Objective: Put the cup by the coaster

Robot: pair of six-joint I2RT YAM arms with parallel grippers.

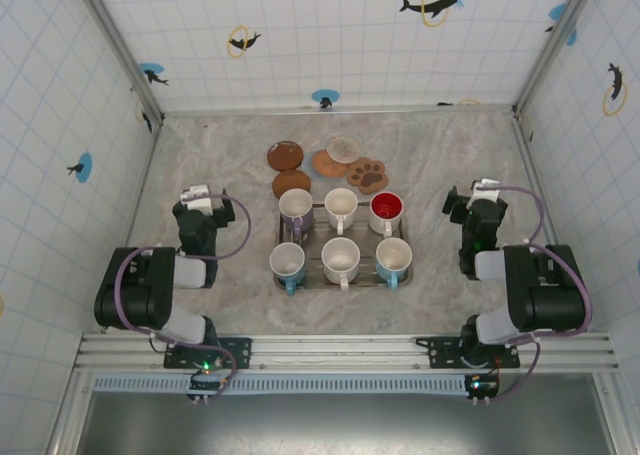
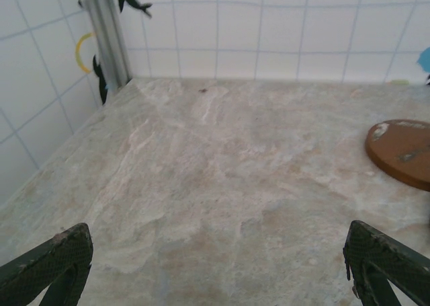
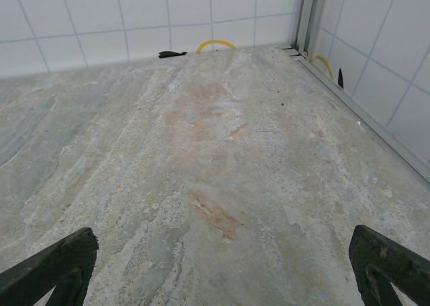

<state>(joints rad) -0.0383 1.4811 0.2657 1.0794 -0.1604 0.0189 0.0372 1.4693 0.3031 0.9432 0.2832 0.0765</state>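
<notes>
Cups (image 1: 341, 258) sit six together in a tray (image 1: 320, 284) between the left jaws and the right jaws, coasters (image 1: 324, 163) just beyond it, both jaws spread wide and released over bare bench (image 1: 440, 155).

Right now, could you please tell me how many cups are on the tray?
6, all on the tray: back-left cup, back-middle cup, back-right red cup, front-left cup, front-middle cup, front-right cup. None looks hidden.

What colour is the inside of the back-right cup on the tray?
Red; the cup shows best in the top external view.
</notes>
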